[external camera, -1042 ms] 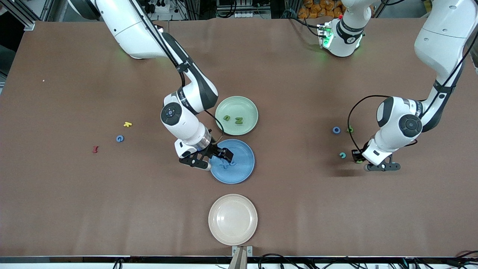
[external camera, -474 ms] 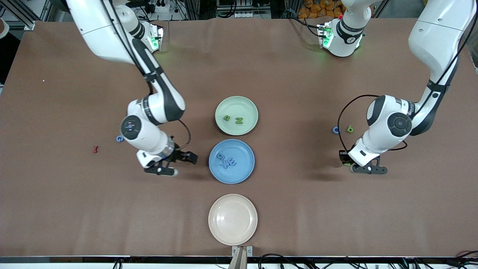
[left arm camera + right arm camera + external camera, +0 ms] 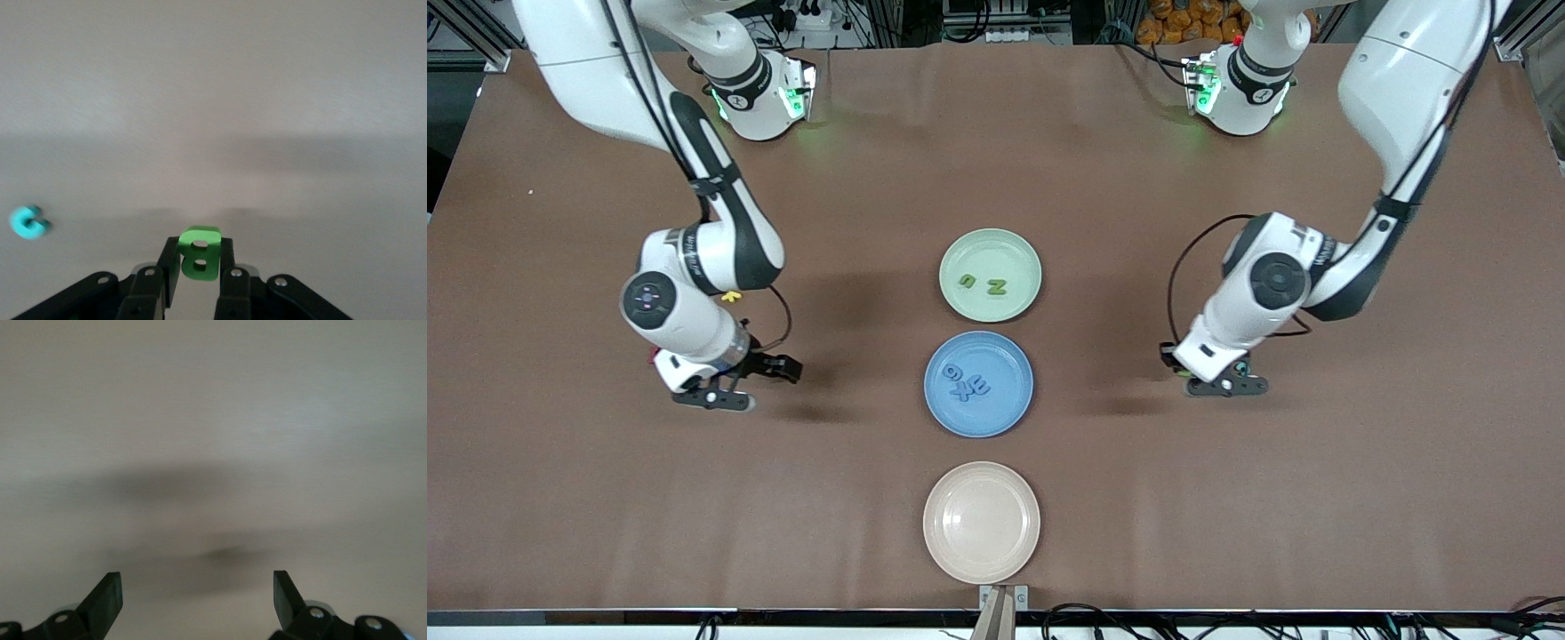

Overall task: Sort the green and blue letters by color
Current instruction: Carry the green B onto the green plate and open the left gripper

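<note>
1. Over at the right arm's end of the table, your right gripper [image 3: 751, 384] hangs above bare tabletop with its jaws wide apart and nothing in them. A second ago it was over the blue plate, so that drop is done and it's swung back out for more. A small yellow letter [image 3: 732, 296] peeks out from under that arm; it isn't part of the sort, so skip it.
2. Middle of the table, three plates run in a line toward the front camera.
   - The green plate [image 3: 960, 244] is farthest from the camera and holds two green letters [image 3: 983, 284].
   - The blue plate [image 3: 1014, 409] comes next, with three blue letters [image 3: 967, 383] bunched together, now uncovered since the arm left.
   - The cream plate [image 3: 981, 569] is nearest the camera and has nothing in it.
3. Toward the left arm's end, your left gripper [image 3: 1221, 384] is clamped on a green B [image 3: 200, 252], lying flat between the fingers and up off the table. It's been drifting toward the plates over the last second, so I'd guess this one's headed for the green plate.
4. The left wrist view also shows a teal c-shaped letter [image 3: 28, 222] lying on the table, well apart from the B. From the front, the arm covers that patch.
5. By my count that's six sorted once the B lands. Watch the release height, since a piece dropped from too high could bounce off the rim.
</note>
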You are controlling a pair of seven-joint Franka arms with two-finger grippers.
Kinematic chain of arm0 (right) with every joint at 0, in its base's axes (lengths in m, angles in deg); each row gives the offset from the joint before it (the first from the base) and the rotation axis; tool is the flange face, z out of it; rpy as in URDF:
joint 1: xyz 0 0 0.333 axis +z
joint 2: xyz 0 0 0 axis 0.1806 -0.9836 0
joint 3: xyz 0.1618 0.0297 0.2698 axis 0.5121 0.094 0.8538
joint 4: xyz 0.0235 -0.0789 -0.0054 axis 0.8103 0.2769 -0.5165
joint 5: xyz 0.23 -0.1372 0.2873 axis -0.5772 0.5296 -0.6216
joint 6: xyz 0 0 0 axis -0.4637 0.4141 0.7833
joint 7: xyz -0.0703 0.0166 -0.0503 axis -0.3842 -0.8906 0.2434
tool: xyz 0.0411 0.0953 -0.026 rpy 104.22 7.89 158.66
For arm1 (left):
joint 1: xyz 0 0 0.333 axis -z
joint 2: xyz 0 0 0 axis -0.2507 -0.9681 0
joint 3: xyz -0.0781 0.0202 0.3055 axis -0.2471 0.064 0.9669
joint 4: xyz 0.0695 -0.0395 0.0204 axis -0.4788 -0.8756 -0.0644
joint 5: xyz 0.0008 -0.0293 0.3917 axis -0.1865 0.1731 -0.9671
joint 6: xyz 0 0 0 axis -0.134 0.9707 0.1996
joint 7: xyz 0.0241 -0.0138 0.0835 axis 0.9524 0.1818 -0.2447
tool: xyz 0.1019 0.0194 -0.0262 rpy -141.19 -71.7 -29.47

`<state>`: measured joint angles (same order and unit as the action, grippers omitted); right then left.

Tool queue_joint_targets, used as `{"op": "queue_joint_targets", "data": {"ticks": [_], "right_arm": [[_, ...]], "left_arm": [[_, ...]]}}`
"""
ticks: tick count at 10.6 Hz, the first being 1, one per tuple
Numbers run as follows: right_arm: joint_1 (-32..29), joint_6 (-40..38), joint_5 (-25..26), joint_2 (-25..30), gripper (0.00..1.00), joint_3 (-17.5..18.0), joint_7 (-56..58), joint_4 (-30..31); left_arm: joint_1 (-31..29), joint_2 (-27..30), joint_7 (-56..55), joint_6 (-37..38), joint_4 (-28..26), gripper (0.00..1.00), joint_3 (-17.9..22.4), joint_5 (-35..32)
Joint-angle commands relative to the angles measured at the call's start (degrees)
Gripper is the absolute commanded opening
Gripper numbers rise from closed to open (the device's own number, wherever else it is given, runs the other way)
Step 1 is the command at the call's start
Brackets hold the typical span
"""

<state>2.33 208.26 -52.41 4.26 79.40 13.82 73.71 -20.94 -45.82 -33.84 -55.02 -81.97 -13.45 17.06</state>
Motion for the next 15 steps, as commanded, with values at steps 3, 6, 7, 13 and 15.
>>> {"op": "queue_joint_targets", "data": {"ticks": [3,6,7,13,15], "right_arm": [[-8.68,0.82,3.96,8.21,1.00,-1.65,12.15,10.71],[-10.18,4.24,3.96,10.32,1.00,-1.65,12.43,16.23],[-10.80,5.30,4.05,11.11,1.00,-1.65,12.43,18.08],[-12.73,13.03,4.05,10.16,1.00,-1.56,12.43,23.90],[-12.82,17.07,4.05,7.18,1.00,-1.56,12.43,23.90]], "left_arm": [[9.91,0.80,-16.84,3.07,1.33,0.00,0.65,0.79],[18.69,-0.43,-29.23,3.16,3.44,0.00,1.08,0.79],[21.25,-0.78,-32.66,3.16,4.22,0.00,1.17,0.70],[34.87,-3.59,-47.25,3.16,5.80,0.00,3.36,-1.66],[39.80,-5.00,-50.80,3.16,7.56,0.00,6.61,-1.67]]}}
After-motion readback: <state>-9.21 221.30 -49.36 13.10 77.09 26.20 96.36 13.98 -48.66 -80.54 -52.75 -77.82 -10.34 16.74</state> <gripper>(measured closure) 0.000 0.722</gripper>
